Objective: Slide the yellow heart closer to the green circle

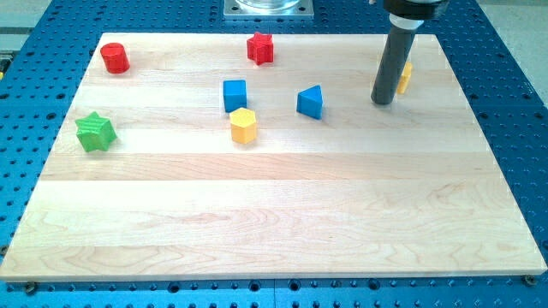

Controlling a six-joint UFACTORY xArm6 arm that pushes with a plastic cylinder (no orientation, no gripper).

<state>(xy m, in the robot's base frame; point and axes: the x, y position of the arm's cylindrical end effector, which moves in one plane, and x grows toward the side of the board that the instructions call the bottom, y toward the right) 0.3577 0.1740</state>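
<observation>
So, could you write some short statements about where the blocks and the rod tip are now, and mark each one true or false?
1. My tip stands right beside a yellow block near the view's right edge, which the rod partly hides. True.
2. The green star lies at the view's right. False: it lies far at the view's left.
3. The blue cube sits just above the yellow hexagon in the view. True.
4. The red star touches the red cylinder. False: they are far apart along the view's top.
5. A green circle lies beside the blue triangular block. False: no green circle shows.
</observation>
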